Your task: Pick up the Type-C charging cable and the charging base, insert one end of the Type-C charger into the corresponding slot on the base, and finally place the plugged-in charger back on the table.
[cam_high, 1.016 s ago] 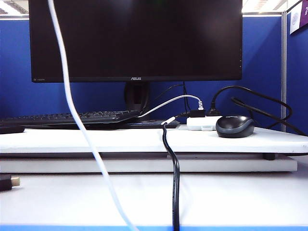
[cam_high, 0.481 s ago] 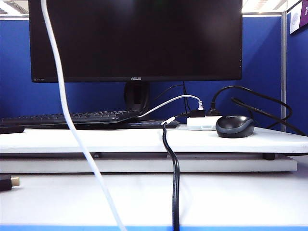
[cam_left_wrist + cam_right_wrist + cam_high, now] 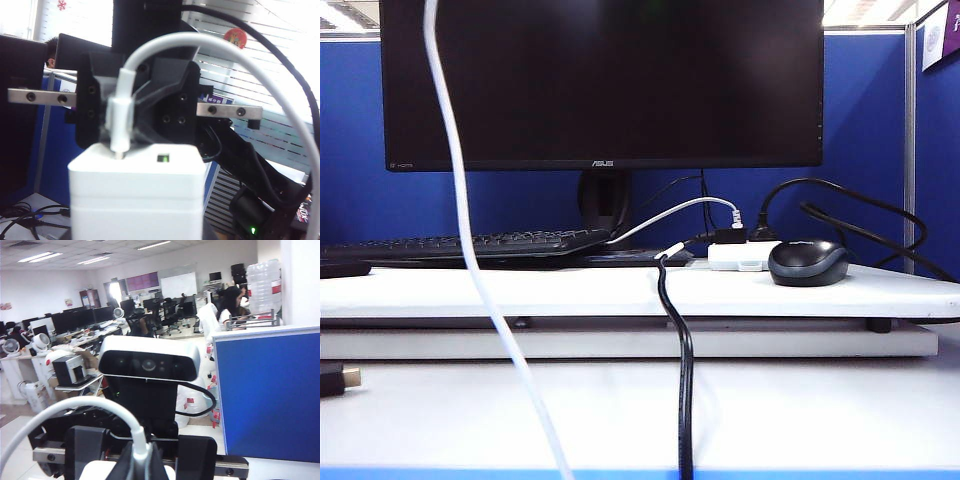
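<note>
Swinging slightly since half a second ago, the thin white flexible Type-C charging cable (image 3: 470,250) hangs before the glossy black monitor (image 3: 600,85). Right gripper (image 3: 142,462) pinches its plug; left gripper (image 3: 137,200), part-open, grips the smooth white rectangular charging base (image 3: 137,195), plug at twelve o'clock.

Up close, the right gripper (image 3: 135,115) is a chunky black block studded with dark screw holes, a silver rail with bolts running out either side. Behind it, the black arm carries a thick black hose and a small green light lower right. The left gripper (image 3: 142,460) shows black fingers on a similar silver rail.
</note>
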`<action>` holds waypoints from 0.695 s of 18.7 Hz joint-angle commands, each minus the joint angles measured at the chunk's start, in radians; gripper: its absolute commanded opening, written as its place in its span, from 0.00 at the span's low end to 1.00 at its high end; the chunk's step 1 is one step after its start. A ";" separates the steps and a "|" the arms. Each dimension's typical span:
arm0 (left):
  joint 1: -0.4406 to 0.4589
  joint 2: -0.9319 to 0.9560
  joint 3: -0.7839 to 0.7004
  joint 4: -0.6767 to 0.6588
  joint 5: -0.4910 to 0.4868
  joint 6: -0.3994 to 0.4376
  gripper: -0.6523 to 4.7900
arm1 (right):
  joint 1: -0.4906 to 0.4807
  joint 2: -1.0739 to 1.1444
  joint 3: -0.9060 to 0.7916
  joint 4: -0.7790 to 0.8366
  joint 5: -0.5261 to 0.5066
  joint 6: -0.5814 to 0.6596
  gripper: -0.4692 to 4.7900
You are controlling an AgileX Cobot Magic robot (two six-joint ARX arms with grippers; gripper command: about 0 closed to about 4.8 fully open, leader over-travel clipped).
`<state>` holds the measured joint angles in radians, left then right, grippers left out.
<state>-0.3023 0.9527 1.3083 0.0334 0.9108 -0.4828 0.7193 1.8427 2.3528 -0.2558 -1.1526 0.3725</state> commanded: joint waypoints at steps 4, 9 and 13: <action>0.001 -0.026 0.018 0.135 -0.168 0.030 0.11 | 0.003 0.011 -0.011 -0.137 0.003 -0.003 0.08; 0.001 -0.034 0.018 0.141 -0.196 0.026 0.11 | -0.002 -0.005 -0.011 -0.178 0.002 -0.058 0.08; 0.001 -0.045 0.018 0.150 -0.204 0.023 0.11 | -0.026 -0.030 -0.011 -0.295 -0.012 -0.147 0.08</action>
<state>-0.3092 0.9287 1.2995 -0.0120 0.8059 -0.4618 0.6945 1.8091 2.3535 -0.4305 -1.1099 0.2691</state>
